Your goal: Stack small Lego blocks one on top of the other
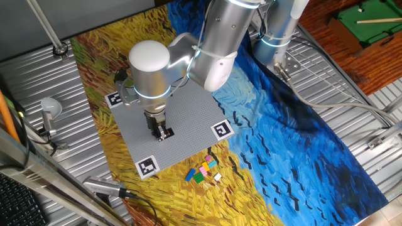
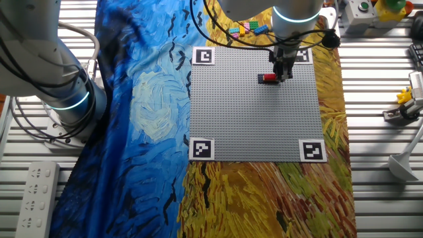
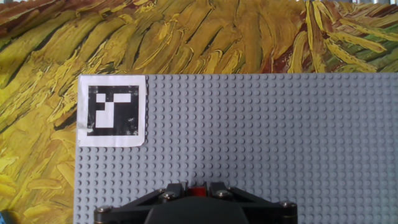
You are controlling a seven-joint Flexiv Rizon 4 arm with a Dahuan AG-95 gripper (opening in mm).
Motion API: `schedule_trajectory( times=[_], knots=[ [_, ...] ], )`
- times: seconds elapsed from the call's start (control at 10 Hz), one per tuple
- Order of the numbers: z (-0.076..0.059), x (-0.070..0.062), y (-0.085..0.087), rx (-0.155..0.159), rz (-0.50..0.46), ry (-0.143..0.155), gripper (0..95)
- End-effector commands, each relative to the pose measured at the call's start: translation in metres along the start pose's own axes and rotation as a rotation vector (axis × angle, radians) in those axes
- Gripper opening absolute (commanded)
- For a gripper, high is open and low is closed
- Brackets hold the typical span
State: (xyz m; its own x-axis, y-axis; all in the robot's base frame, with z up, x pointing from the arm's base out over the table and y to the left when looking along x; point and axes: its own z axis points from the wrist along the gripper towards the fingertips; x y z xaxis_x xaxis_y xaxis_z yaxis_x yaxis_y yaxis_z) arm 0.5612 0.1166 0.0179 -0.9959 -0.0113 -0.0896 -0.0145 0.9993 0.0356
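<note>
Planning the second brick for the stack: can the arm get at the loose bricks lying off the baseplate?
Probably yes. The loose bricks lie in the open on the cloth by the baseplate edge, nothing over them. But the tool is down at the red brick.

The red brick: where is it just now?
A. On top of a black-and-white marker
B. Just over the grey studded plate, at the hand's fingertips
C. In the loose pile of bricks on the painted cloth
B. The red brick is held between the fingertips just over the grey studded plate, away from the pile of bricks.
</note>
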Motion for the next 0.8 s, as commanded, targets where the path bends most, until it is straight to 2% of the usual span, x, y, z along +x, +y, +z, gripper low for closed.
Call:
schedule_trajectory(
  times=[0.1,0.5,0.6,0.8],
  knots=[
    [0.0011,0.0003,-0.0002,-0.001,0.001,0.001,0.0],
    [0.0007,-0.0003,0.0001,-0.003,-0.004,-0.001,0.0],
    [0.0006,-0.0005,0.0002,-0.002,-0.008,0.001,19.0],
    [0.0016,-0.0005,0.0001,-0.001,-0.013,0.002,19.0]
  ],
)
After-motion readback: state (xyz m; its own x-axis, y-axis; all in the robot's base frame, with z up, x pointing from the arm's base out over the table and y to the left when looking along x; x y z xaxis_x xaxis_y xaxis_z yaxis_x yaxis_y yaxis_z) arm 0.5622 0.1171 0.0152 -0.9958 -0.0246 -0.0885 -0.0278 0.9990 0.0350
